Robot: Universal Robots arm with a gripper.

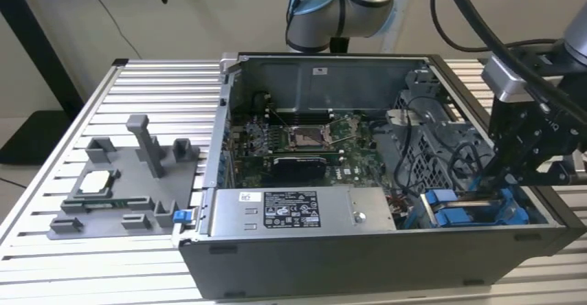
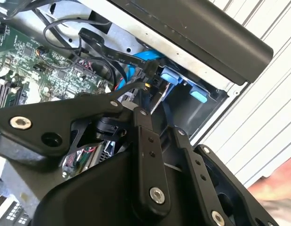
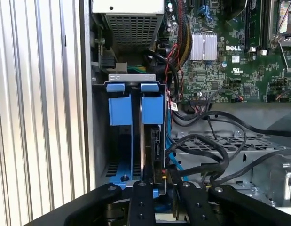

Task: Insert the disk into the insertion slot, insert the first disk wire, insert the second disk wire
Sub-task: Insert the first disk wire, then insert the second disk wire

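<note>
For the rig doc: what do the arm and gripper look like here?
The arm is silver-grey tubing with light-blue joint caps; black cables trail along it, past a silver-grey mounting block. The gripper is matt black, built of jointed link bars pinned with silver bolts.

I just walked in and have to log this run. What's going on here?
A Universal Robots arm is working inside an open computer case on a slatted table. Its gripper is down at the grey drive cage, right at the disk, which stands edge-on in the insertion slot behind the blue tabs. Whether the disk is fully seated is unclear. Black cables lie loose beside it.
</note>
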